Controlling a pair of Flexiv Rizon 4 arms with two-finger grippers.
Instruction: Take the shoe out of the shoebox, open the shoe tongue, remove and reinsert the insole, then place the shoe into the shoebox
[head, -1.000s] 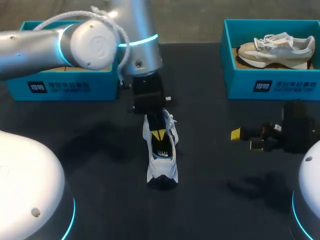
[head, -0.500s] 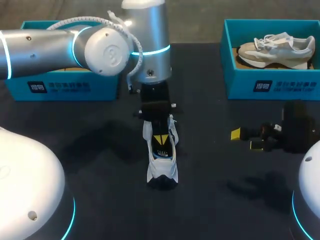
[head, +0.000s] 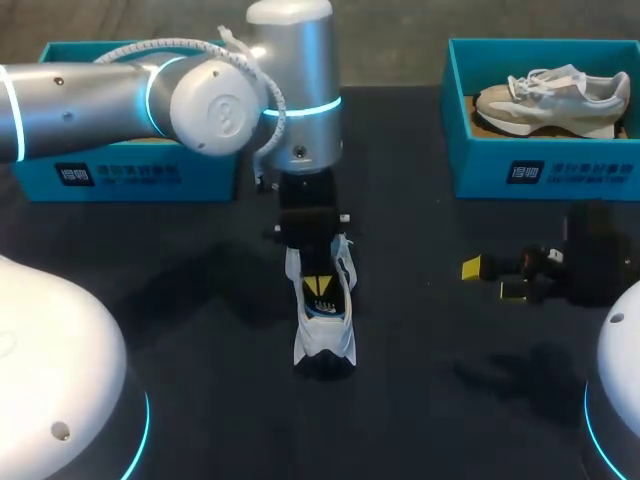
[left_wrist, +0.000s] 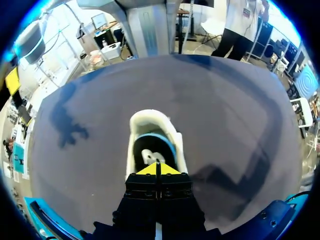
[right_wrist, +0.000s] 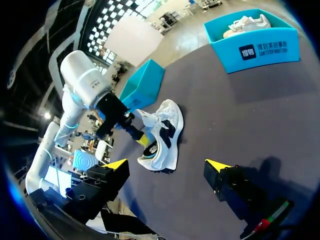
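Observation:
A white shoe with black and blue trim (head: 322, 325) lies on the dark table's middle, its opening facing up. My left gripper (head: 318, 287) reaches down into that opening, shut, its yellow tips (left_wrist: 158, 169) pressed together over the blue lining of the shoe (left_wrist: 152, 145). Whether anything thin is pinched between them I cannot tell. My right gripper (head: 493, 280) hovers over the table's right, open and holding nothing. The right wrist view has the shoe (right_wrist: 164, 132) ahead of my right gripper (right_wrist: 166, 165), with the left gripper (right_wrist: 144, 139) in it.
A teal shoebox (head: 130, 175) stands at the back left, behind my left arm. Another teal shoebox (head: 545, 165) at the back right holds a beige sneaker (head: 550, 98). Both boxes show in the right wrist view (right_wrist: 260, 47) (right_wrist: 142, 82).
My left arm has swung slightly right and its gripper has sunk a little deeper into the shoe's opening. The shoe and the right arm have kept still.

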